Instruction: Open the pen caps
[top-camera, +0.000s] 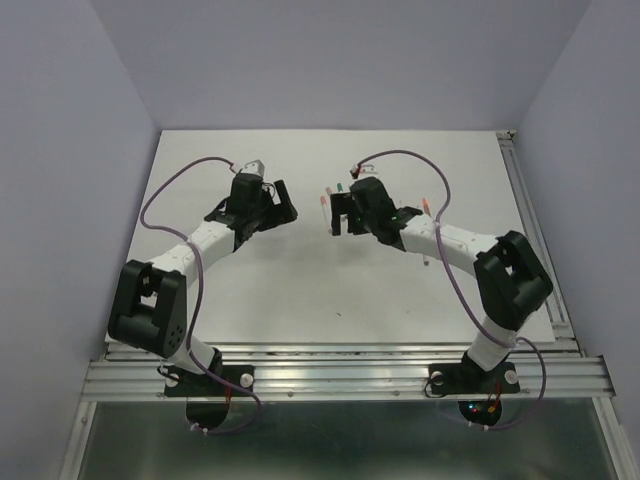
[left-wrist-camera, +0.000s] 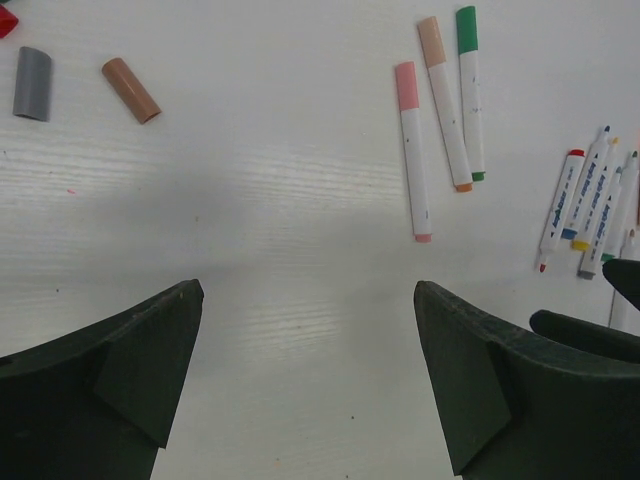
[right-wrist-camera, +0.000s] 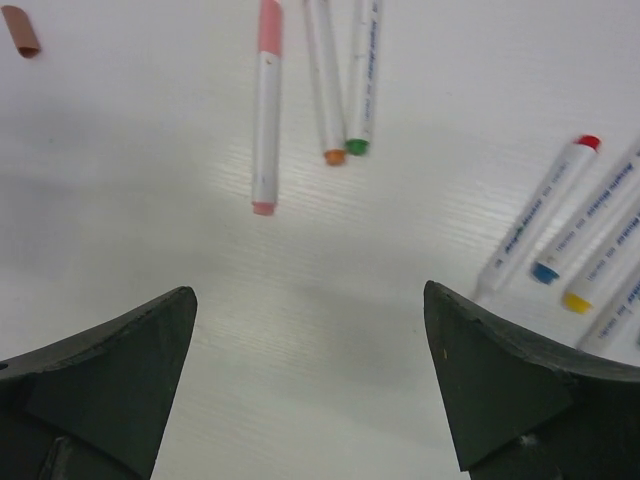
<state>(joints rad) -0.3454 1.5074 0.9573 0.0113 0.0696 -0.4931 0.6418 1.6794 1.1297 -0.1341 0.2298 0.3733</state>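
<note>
Three capped pens lie side by side on the white table: one with a pink cap (left-wrist-camera: 405, 85), one with a peach cap (left-wrist-camera: 431, 40) and one with a green cap (left-wrist-camera: 466, 28). The right wrist view shows them too, the pink pen (right-wrist-camera: 266, 110) nearest. A cluster of white pens (left-wrist-camera: 590, 215) lies to the right, also in the right wrist view (right-wrist-camera: 560, 230). Loose caps lie far left: grey (left-wrist-camera: 32, 84), brown (left-wrist-camera: 131, 90) and a red one (left-wrist-camera: 5, 20) at the frame edge. My left gripper (left-wrist-camera: 308, 290) and my right gripper (right-wrist-camera: 310, 292) are both open and empty above bare table, facing each other (top-camera: 283, 203) (top-camera: 338, 215).
The white table (top-camera: 300, 290) has an aluminium rail along its right edge (top-camera: 535, 230) and grey walls around it. Purple cables (top-camera: 165, 195) loop off both arms. Part of the right gripper's dark body (left-wrist-camera: 585, 330) shows at the left wrist view's right edge.
</note>
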